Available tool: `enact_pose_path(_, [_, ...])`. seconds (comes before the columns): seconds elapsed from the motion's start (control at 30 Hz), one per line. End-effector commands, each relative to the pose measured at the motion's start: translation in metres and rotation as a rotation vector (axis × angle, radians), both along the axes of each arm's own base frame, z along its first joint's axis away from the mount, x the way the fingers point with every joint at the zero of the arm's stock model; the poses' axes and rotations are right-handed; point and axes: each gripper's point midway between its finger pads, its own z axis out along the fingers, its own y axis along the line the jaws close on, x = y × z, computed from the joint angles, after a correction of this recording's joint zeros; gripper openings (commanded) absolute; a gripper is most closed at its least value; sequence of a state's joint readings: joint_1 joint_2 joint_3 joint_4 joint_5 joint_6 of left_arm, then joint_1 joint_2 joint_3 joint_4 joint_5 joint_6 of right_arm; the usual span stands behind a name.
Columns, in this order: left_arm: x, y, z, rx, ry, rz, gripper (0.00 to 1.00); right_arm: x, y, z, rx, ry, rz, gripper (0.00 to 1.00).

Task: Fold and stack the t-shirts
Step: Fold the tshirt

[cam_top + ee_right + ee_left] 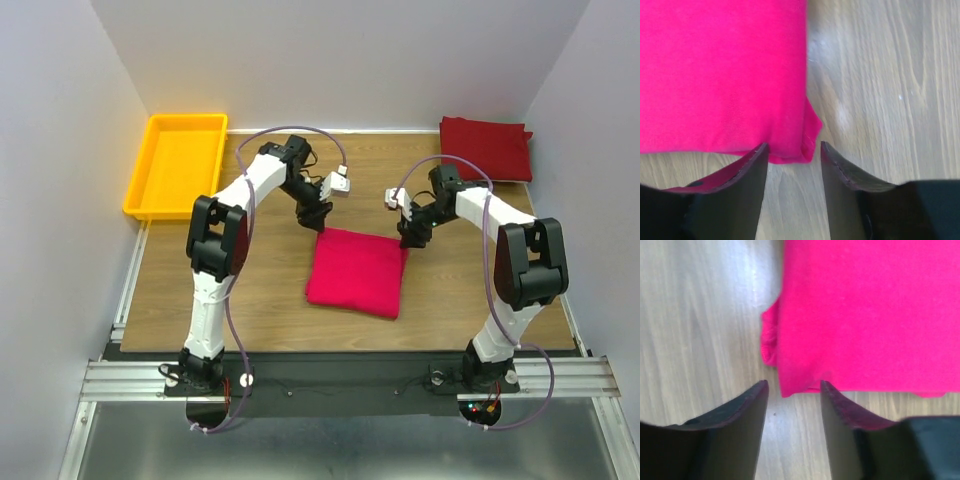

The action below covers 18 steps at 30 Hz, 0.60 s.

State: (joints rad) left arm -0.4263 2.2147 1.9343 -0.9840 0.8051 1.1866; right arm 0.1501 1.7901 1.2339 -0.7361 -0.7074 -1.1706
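Observation:
The magenta-pink t-shirt (355, 270) lies folded into a rough square at the middle of the table. My left gripper (316, 219) hangs open over its far left corner (790, 385), with the shirt's corner loose between the fingertips. My right gripper (409, 238) hangs open over its far right corner (805, 150), also holding nothing. The crimson red t-shirt (487, 147) lies folded at the table's far right corner, away from both grippers.
A yellow plastic tray (176, 163) stands at the far left, on the wooden table's (260, 290) corner. White walls close in the back and sides. A metal rail runs along the near edge by the arm bases.

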Motion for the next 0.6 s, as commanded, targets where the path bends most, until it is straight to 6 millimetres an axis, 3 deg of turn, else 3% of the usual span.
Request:
enact_pose_path(0.0, [0.001, 0.009, 0.047, -0.084, -0.023, 0.128, 0.63, 0.029, -0.007, 0.021, 0.011, -0.019, -0.166, 0.53])
enact_pose_path(0.07, [0.004, 0.009, 0.053, -0.121, -0.054, 0.167, 0.64, 0.041, -0.006, 0.037, 0.064, 0.003, -0.247, 0.53])
enact_pose_path(0.1, [-0.012, 0.013, 0.054, -0.124, -0.015, 0.216, 0.64, 0.041, -0.004, 0.041, 0.098, 0.075, -0.329, 0.54])
enact_pose_path(0.23, [-0.017, 0.018, 0.050, -0.149, 0.002, 0.382, 0.64, 0.040, 0.002, 0.050, 0.174, 0.240, -0.519, 0.53])
enact_pose_path(0.57, [-0.060, 0.031, 0.004, -0.103, 0.210, 0.556, 0.59, 0.035, 0.019, 0.014, 0.232, 0.540, -0.663, 0.50])
